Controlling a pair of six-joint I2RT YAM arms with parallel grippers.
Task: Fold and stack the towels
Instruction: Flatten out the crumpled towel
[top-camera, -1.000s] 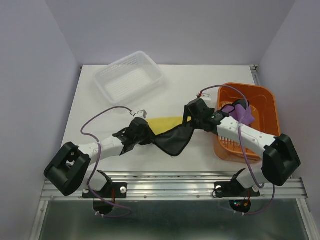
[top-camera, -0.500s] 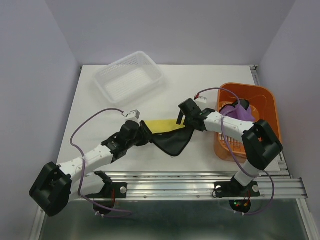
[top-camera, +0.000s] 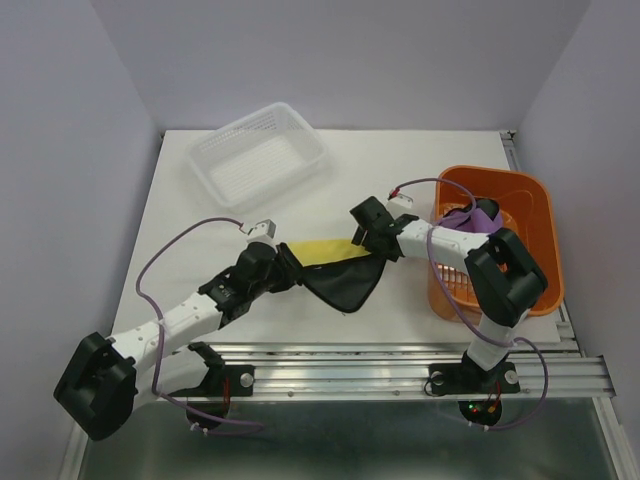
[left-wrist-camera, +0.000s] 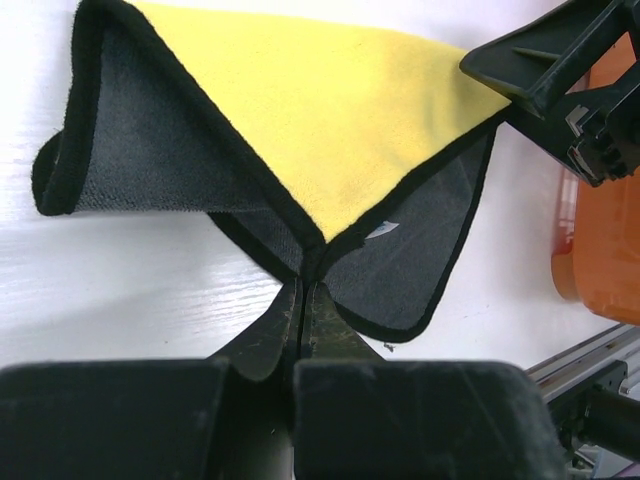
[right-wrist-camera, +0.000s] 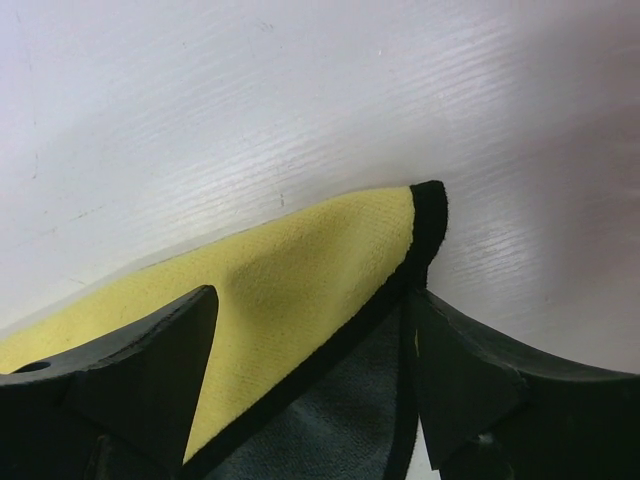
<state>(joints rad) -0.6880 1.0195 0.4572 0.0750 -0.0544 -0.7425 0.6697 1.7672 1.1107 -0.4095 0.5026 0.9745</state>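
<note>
**Spotter:** What has changed in the last second?

**Me:** My right arm has swung left, bringing my right jaws to the far right corner of the yellow towel, and they have begun to narrow. My left elbow has swung out to the near left.

**Spotter:** What are you holding?

**Me:** My left jaws are clamped tight on the towel's near black hem. My right jaws stand apart, straddling the corner with nothing pinched.

**Spotter:** Where is the towel?

**Me:** Mid-tabletop, between my arms and left of the orange basket, where a purple towel waits. The white basket sits far left.

**Spotter:** What could go wrong?

**Me:** The hem runs hard along one finger, so I reckon closing could catch only the edging, which would slip once I pull. A turned-under layer could also get pinched with it, skewing the fold.

**Spotter:** How does it look?

**Me:** Yellow on top, grey beneath, black-edged. It is rumpled, with its left end curled over and its near part flipped grey side up.
</note>
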